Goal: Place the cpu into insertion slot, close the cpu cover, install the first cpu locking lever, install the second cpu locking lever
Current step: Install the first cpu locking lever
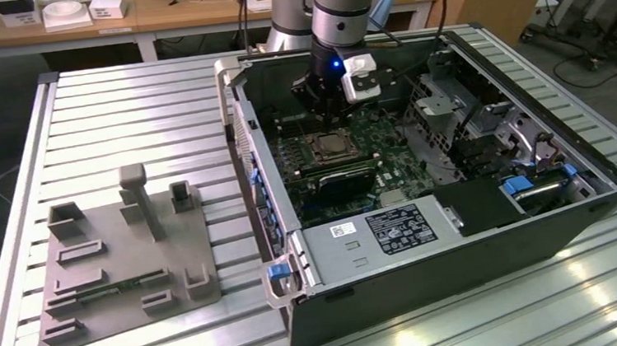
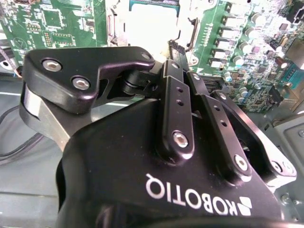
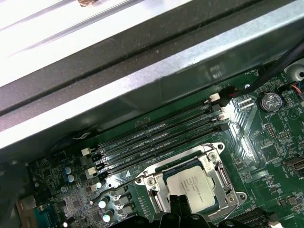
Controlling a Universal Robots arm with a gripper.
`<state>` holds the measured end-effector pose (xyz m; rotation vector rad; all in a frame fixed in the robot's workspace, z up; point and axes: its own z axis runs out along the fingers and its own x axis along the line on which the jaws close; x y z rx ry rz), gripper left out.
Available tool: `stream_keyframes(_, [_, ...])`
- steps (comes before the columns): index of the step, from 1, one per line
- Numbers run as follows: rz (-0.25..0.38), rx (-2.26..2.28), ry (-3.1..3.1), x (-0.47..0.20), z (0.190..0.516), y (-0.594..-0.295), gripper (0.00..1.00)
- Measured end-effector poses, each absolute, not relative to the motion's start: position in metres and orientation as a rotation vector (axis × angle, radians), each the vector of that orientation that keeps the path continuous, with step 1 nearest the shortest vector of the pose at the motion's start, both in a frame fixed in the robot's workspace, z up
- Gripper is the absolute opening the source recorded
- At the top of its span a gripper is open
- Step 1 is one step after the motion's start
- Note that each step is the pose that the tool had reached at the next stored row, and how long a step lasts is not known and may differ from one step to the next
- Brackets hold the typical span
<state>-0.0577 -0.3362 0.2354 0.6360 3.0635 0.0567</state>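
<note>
The cpu lies flat in the insertion slot, silver top up. The cpu cover lies down around it as a silver frame, with the chip showing through its square opening. A thin metal lever runs along one side of the frame. My gripper hangs just above the edge of the chip, fingers together with nothing between them. In the second wrist view the gripper points at the bright cpu. In the exterior view the gripper stands inside the open computer case, right behind the socket.
Long black memory slots run beside the socket, with the case's metal wall behind them. A grey box with a black label fills the case's near end. A grey fixture plate lies on the slatted table at the exterior view's left.
</note>
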Motion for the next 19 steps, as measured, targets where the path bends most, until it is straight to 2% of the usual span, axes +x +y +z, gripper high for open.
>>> stream_keyframes(19, [0.058, 0.293, 3.119, -0.0577, 0.2352, -0.3363, 0.11])
